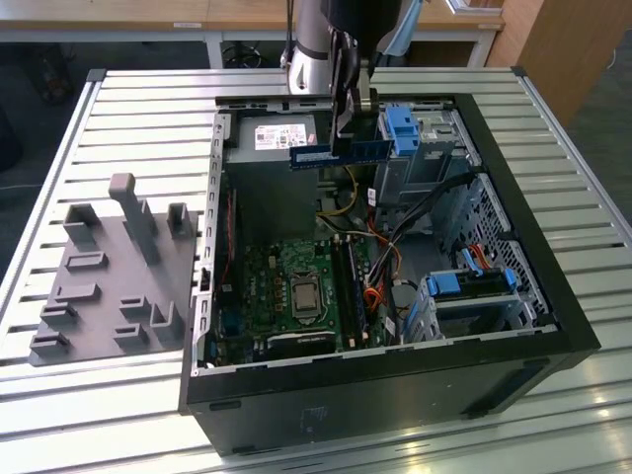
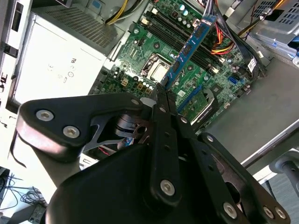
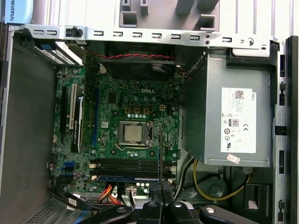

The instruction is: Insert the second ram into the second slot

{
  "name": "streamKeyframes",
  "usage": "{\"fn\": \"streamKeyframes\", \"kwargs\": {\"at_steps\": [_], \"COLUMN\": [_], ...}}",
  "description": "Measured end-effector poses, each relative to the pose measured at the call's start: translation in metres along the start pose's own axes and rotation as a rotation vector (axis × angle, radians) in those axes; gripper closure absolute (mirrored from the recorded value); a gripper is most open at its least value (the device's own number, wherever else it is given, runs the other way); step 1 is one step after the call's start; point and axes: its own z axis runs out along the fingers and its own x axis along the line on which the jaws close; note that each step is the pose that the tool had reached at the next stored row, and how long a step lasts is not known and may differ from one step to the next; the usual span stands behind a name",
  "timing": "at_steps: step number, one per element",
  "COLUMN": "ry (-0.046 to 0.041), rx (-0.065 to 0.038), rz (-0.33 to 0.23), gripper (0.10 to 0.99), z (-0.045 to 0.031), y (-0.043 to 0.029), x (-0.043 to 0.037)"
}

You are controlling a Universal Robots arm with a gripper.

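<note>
The end effector (image 1: 347, 120) is clamped on the second ram (image 1: 334, 153), held level just beneath it. The second slot (image 3: 124, 170) lies well below, its long axis crossing the stick's.

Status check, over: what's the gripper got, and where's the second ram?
Gripper shut on the second ram. Held above the motherboard, not in a slot. Another blue stick sits seated. Cables beside the slots, not across.
</note>
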Motion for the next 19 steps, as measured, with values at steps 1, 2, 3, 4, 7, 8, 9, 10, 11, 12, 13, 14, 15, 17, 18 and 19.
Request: {"fn": "streamKeyframes", "kwargs": {"at_steps": [1, 2, 3, 4, 7, 8, 9, 10, 11, 12, 13, 14, 15, 17, 18, 19], "ry": [0.0, 0.0001, 0.0, 0.0001, 0.0, 0.0, 0.0, 0.0, 0.0, 0.0, 0.0001, 0.0001, 0.0001, 0.0001, 0.0001, 0.0], "rx": [0.0, 0.0, 0.0, 0.0, 0.0, 0.0, 0.0, 0.0, 0.0, 0.0, 0.0, 0.0, 0.0, 0.0, 0.0, 0.0], "rz": [0.0, 0.0, 0.0, 0.0, 0.0, 0.0, 0.0, 0.0, 0.0, 0.0, 0.0, 0.0, 0.0, 0.0, 0.001, 0.002], "gripper": [0.965, 0.965, 0.965, 0.965, 0.965, 0.965, 0.965, 0.965, 0.965, 0.965, 0.965, 0.965, 0.965, 0.965, 0.965, 0.965], "z": [0.0, -0.0001, 0.0, -0.0001, 0.0, 0.0, -0.0001, -0.0001, 0.0, -0.0001, -0.0001, -0.0001, -0.0001, -0.0001, -0.0001, -0.0001], "y": [0.0, 0.0, 0.0, 0.0, 0.0001, 0.0001, 0.0001, 0.0001, 0.0001, 0.0001, 0.0001, 0.0001, 0.0001, 0.0001, 0.0001, 0.0001], "x": [0.0005, 0.001, 0.0014, 0.0018, 0.0031, 0.0034, 0.0037, 0.004, 0.0042, 0.0045, 0.0047, 0.0048, 0.0049, 0.005, 0.0051, 0.005]}}
